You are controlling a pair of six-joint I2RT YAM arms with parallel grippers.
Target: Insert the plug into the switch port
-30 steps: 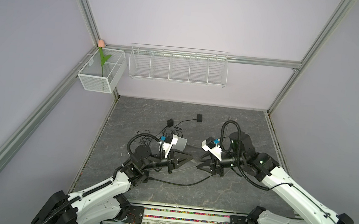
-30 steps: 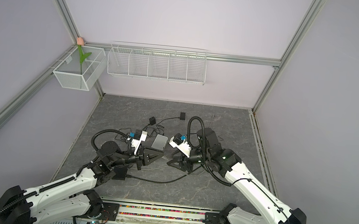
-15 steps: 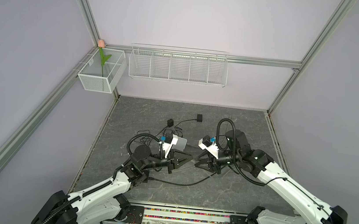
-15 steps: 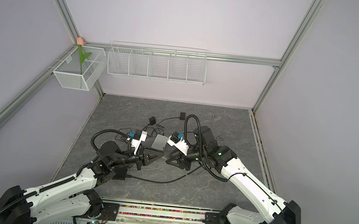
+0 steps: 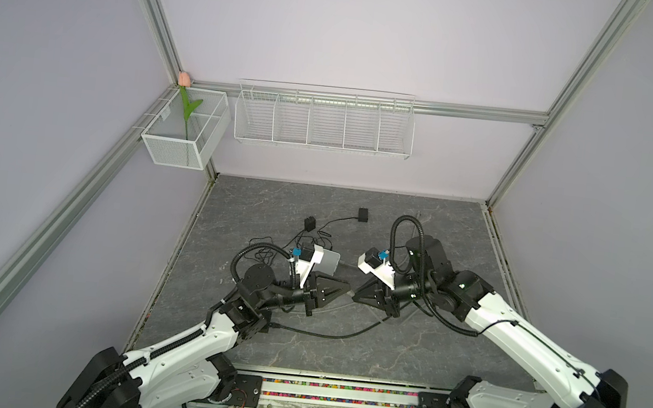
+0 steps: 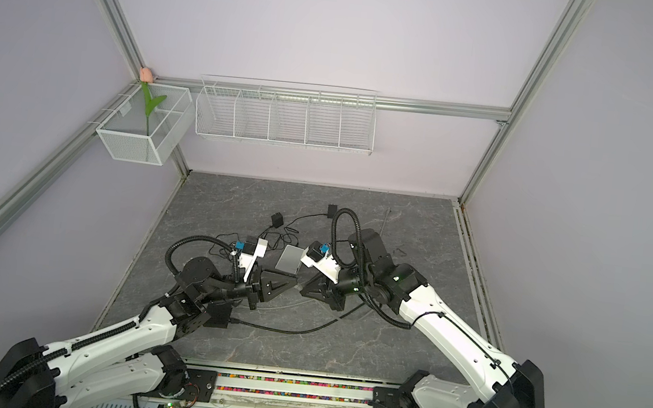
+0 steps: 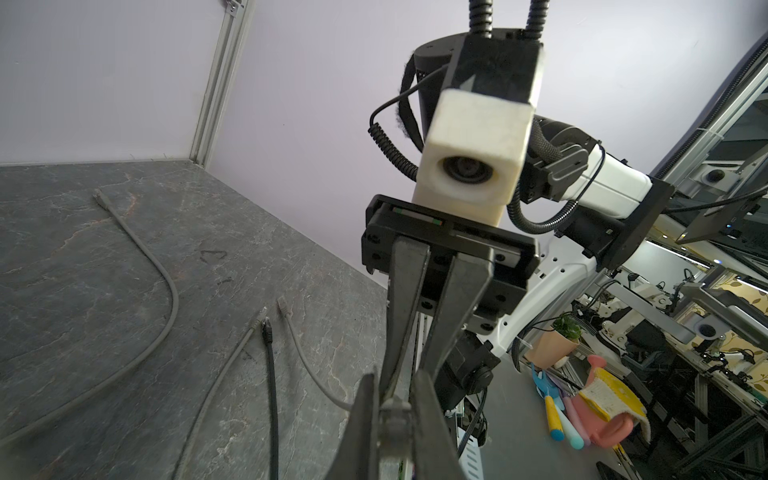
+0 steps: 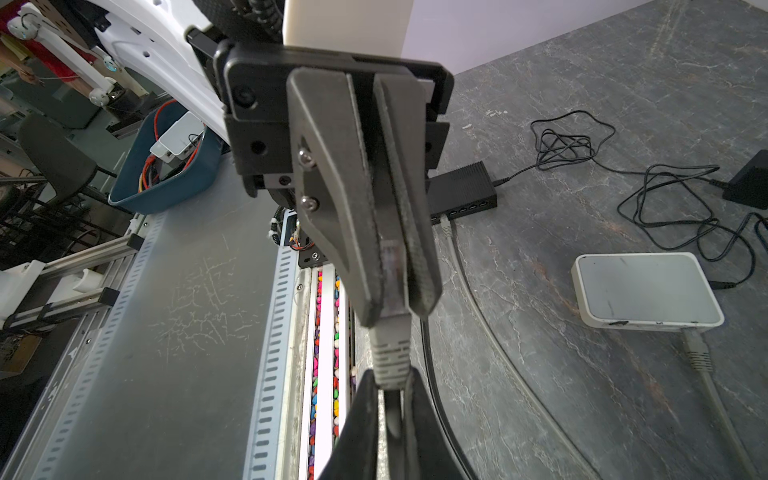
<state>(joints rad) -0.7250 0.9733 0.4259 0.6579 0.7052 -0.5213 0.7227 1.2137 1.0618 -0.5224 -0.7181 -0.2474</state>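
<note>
Mid-table, my left claw (image 8: 395, 303): pinching the clear plug (image 8: 390, 262).
Right claw (image 8: 392, 384): tips pressed onto that plug's grey boot (image 8: 390, 345).
White switch (image 8: 646, 291): lies near, untouched by me.

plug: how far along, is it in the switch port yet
Done: the plug is picked up, pinched in the jaws of the left gripper. In hand: the right gripper is shut on its boot, so both arms hold it. Left: carry it to the white switch or the black switch and push it into a port; it is in neither yet.
</note>
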